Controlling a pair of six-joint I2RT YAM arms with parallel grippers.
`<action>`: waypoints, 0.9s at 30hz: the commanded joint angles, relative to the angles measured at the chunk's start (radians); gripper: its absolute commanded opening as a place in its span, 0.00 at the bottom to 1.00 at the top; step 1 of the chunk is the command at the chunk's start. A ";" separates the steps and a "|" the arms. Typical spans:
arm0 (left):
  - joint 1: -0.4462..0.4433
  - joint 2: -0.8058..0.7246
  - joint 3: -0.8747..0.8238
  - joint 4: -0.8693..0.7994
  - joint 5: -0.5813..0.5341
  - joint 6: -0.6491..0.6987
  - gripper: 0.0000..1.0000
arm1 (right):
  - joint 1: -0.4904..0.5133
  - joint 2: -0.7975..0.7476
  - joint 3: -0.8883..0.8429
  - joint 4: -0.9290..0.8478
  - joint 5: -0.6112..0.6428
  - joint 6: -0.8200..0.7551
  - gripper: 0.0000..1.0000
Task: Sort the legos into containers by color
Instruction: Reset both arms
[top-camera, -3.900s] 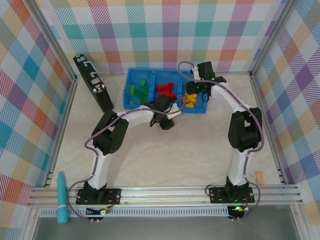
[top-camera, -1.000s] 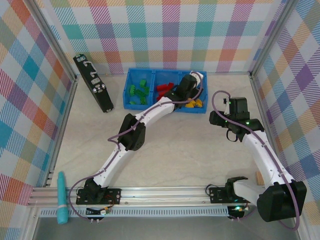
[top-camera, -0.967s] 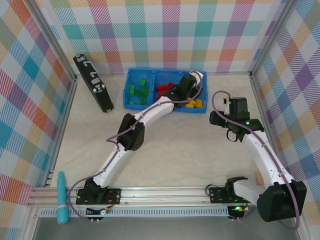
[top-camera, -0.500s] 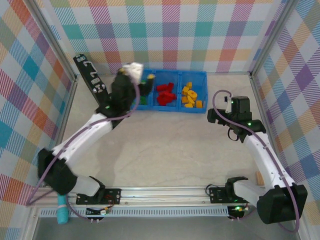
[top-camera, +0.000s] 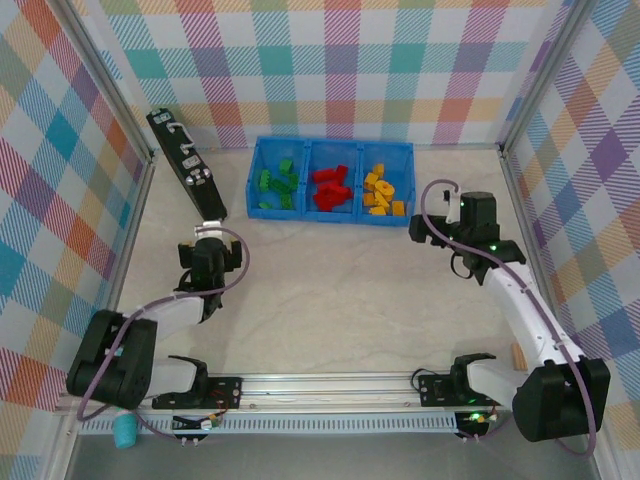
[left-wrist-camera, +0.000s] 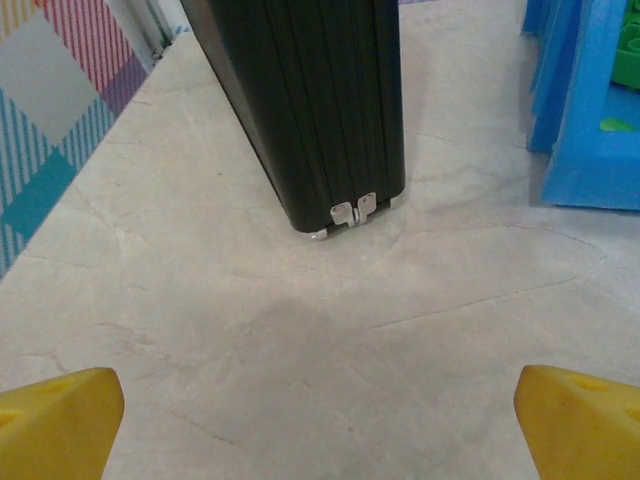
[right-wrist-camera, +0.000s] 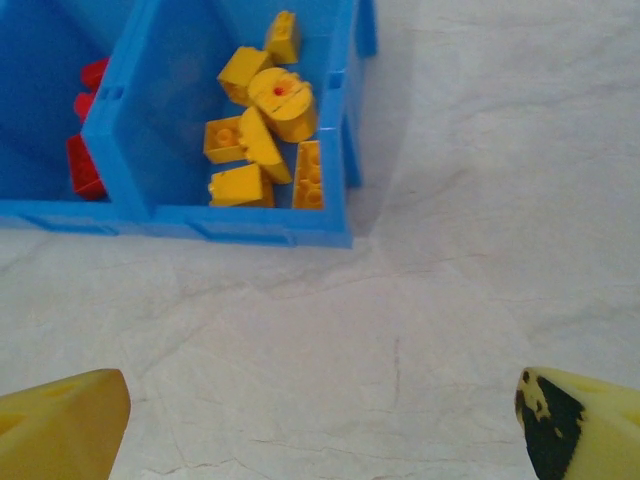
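The containers are three joined compartments of a low blue tray (top-camera: 306, 170) at the back of the table. Green legos (top-camera: 277, 184) lie in the left one, red legos (top-camera: 330, 187) in the middle and yellow legos (top-camera: 379, 192) in the right. My left gripper (top-camera: 208, 240) hovers low at the left and is open and empty (left-wrist-camera: 320, 425), facing the end of the black bar. Right of the tray, my right gripper (top-camera: 424, 229) is open and empty (right-wrist-camera: 320, 430), over bare table in front of the yellow legos (right-wrist-camera: 262, 120). The red legos (right-wrist-camera: 84, 150) show at that view's left edge.
A long black bar (top-camera: 187, 165) with white marks lies slanted left of the tray, its near end (left-wrist-camera: 320, 120) just ahead of my left fingers. The tray's corner (left-wrist-camera: 590, 130) is to their right. Checkered walls and metal frame rails enclose the table.
My left arm pulled out of the tray's right compartment, swung across to the left and folded back near the black bar. Both grippers opened wide. The right arm drew back to the right of the tray.
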 joint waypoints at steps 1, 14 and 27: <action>0.015 0.090 -0.040 0.302 0.012 -0.029 1.00 | -0.005 -0.064 -0.059 0.125 -0.097 -0.058 0.99; 0.142 0.267 0.033 0.307 0.323 -0.075 1.00 | -0.005 -0.206 -0.257 0.269 0.019 -0.136 0.99; 0.139 0.265 0.032 0.308 0.322 -0.071 1.00 | -0.024 0.223 -0.424 0.967 0.070 -0.221 0.99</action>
